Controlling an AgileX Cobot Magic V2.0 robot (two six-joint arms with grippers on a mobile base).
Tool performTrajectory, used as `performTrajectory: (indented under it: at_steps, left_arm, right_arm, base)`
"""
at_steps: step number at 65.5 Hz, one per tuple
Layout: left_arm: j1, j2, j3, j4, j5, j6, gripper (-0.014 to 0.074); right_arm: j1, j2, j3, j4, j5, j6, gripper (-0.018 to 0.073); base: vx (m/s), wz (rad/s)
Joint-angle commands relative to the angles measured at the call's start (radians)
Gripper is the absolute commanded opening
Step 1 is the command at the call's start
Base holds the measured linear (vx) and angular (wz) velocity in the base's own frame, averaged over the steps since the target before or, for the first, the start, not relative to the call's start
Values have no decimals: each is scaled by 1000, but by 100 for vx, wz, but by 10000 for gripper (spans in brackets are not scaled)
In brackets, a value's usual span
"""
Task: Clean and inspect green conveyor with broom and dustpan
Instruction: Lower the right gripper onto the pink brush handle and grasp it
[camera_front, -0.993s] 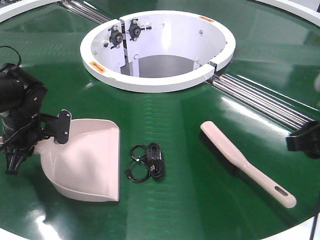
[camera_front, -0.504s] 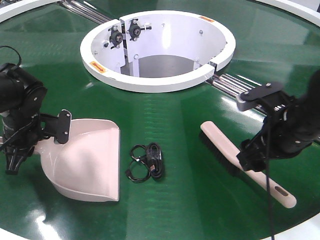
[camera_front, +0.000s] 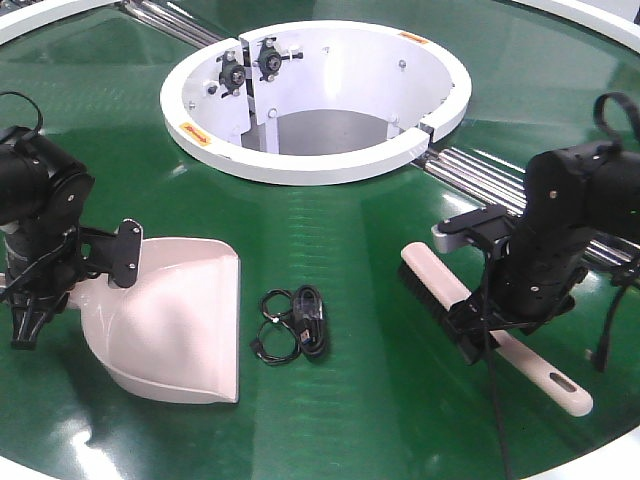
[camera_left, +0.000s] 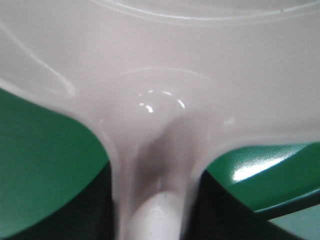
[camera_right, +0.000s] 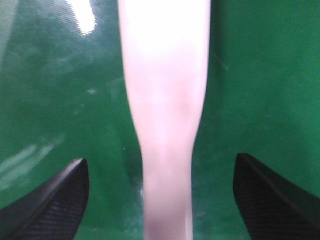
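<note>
Since half a second ago the right gripper (camera_front: 468, 280) has come down and leftward to the broom (camera_front: 545, 372), which lies unmoved at lower right on the green conveyor (camera_front: 350, 235). Its wrist bends downward, with the fingers (camera_right: 45, 200) spread either side of the handle and clear of it (the wrist view shows green on both sides). At lower left the left gripper (camera_front: 75, 290) stays at the handle of the dustpan (camera_front: 180, 320); I cannot tell whether its fingers pinch it. A black cable coil (camera_front: 295, 325) lies between the two tools, and the white ring (camera_front: 300, 165) sits beyond, at upper centre.
</note>
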Motion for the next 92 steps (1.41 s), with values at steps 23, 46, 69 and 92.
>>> performTrajectory:
  at_steps: [23, 46, 69, 92]
  left_arm:
    - [-5, -47, -29, 15, 2, -13, -6]
    - [-5, -47, -29, 15, 2, -13, -6]
    - [-5, -47, -29, 15, 2, -13, -6]
    - [-5, -47, -29, 15, 2, -13, -6]
  right_arm:
    - [3, 53, -40, -15, 13, -9, 430]
    - [3, 53, -48, 0, -21, 17, -15]
    - [122, 25, -100, -13, 8, 227, -6]
    - [252, 73, -178, -12, 116, 407, -4]
  base:
    - [0, 0]
    - [0, 0]
    - [0, 0]
    - [0, 0]
